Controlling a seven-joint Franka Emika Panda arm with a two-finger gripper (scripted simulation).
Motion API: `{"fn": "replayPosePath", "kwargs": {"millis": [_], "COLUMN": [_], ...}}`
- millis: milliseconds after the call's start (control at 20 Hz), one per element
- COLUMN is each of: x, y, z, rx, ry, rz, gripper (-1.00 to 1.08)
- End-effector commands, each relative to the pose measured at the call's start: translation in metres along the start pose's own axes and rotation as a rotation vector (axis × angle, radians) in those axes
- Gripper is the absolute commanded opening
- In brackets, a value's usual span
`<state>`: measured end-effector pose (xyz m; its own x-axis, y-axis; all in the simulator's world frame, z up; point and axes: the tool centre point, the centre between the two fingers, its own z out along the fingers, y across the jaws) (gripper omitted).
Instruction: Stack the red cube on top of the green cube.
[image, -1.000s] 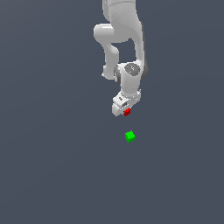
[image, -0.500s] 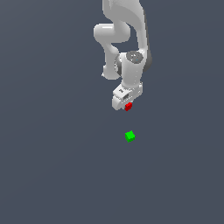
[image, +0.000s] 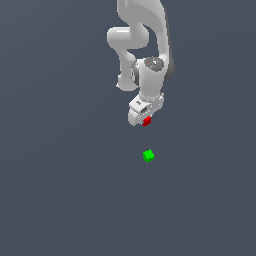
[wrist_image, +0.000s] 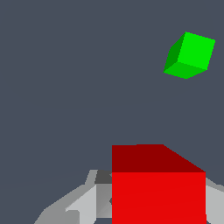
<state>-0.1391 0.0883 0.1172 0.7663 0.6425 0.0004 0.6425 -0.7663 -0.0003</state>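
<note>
On a plain slate-grey bench (image: 55, 190), the white arm's fingers (image: 145, 120) grasp the small solid red cube (image: 147, 121) (lifted); the small solid green cube (image: 148, 156) waits at six o'clock, stacking undone.

Red cube (image: 146, 121) between the jaws, apart from the green cube (image: 148, 156) (alone on the floor).

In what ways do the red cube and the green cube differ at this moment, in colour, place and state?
Colour: the red cube is bright red, the green cube bright green. State: the red cube sits between the fingers of the gripper; the green cube lies alone on the grey surface, untouched. Place: they are apart, not yet stacked. Both are small plain cubes of seemingly equal size.
</note>
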Motion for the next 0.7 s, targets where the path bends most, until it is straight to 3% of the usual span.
{"fn": "replayPosePath", "kwargs": {"millis": [0,650], "x": [0.003,0.052], "y": [0.003,0.038], "z": [0.002,0.025], "rx": [0.0,-0.002], "ry": [0.0,-0.001], "rz": [0.0,0.001], "gripper": [-1.0,-1.0]}}
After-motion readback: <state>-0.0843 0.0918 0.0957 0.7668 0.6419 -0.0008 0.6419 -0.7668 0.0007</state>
